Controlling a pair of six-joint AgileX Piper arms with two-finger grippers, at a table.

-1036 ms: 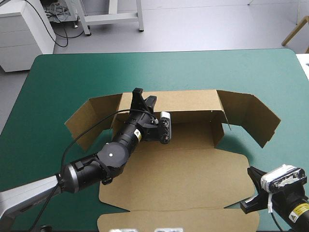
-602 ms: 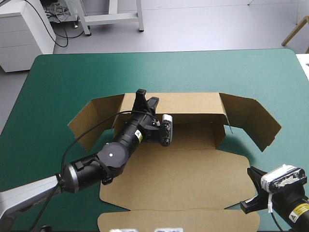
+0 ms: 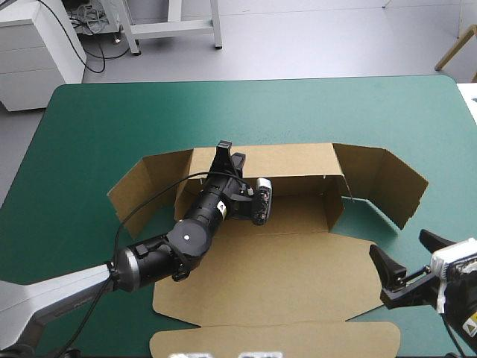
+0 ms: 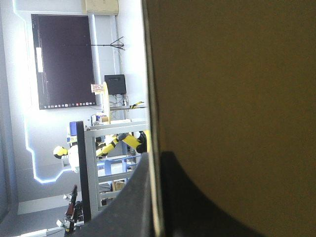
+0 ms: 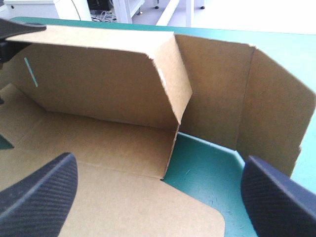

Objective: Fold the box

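So the left gripper (image 3: pixel 227 154) pinches the box (image 3: pixel 283 276) at its far wall. The right gripper (image 3: pixel 399 246) has fingers spread, near right corner.

The place looks like a robotics lab. A surface (image 3: pixel 358 112) with a teal-green cover stands on a plain grey floor (image 3: pixel 313 45), and a black robot arm (image 3: pixel 160 253) reaches across it to the box (image 3: pixel 291 268). Beyond the far edge of the surface there are a white drawer cabinet (image 3: pixel 33 56), loose cables (image 3: pixel 88 24) lying on the floor, and the legs of a white frame (image 3: pixel 175 28).
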